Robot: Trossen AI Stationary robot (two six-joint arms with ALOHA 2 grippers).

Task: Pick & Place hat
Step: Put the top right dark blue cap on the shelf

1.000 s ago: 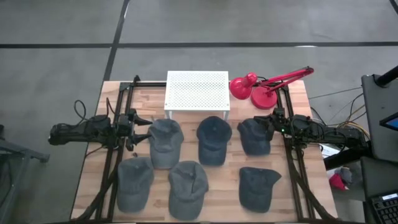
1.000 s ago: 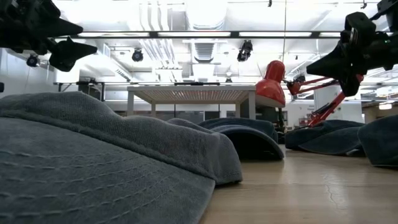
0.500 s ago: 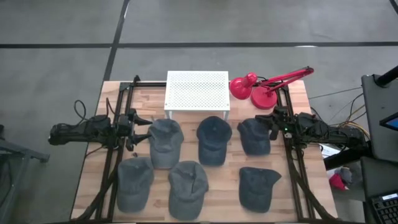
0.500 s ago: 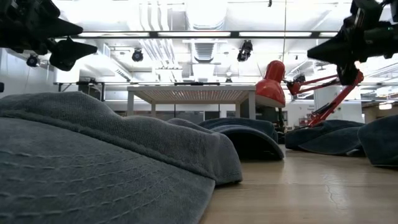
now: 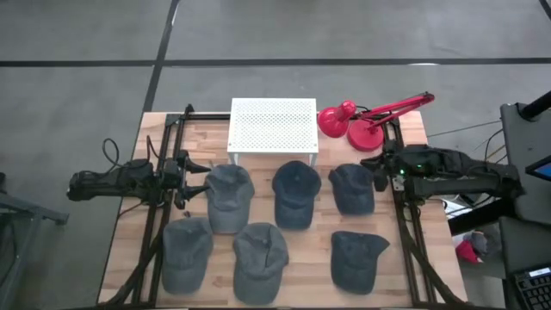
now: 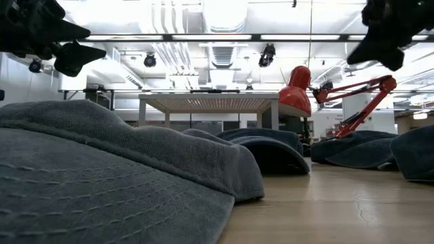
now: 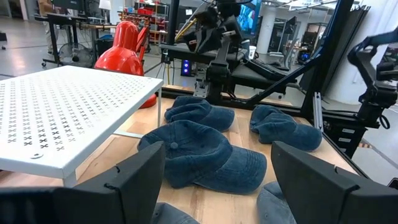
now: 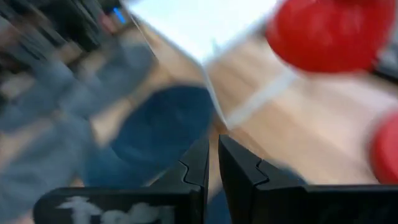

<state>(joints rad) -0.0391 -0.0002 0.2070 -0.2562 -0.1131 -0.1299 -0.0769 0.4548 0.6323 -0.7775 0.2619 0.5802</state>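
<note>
Several dark blue-grey caps lie crown up on the wooden table: three in a far row (image 5: 230, 196), (image 5: 295, 193), (image 5: 351, 188) and three in a near row (image 5: 186, 251), (image 5: 260, 260), (image 5: 356, 258). My left gripper (image 5: 200, 178) is open and empty, level, just left of the far-left cap; its wrist view (image 7: 217, 168) looks across the caps. My right gripper (image 5: 377, 165) hovers above the right edge of the far-right cap, its fingers together and empty (image 8: 213, 163). It shows high up in the low view (image 6: 380, 41).
A white perforated rack (image 5: 273, 127) stands on legs at the far middle of the table. A red desk lamp (image 5: 353, 125) stands at the far right, close behind my right gripper. Black arm rails run along both table sides.
My right gripper has risen and drawn back a little toward the table's right edge, off the far-right cap, turning as it goes. The caps lie where they were.
</note>
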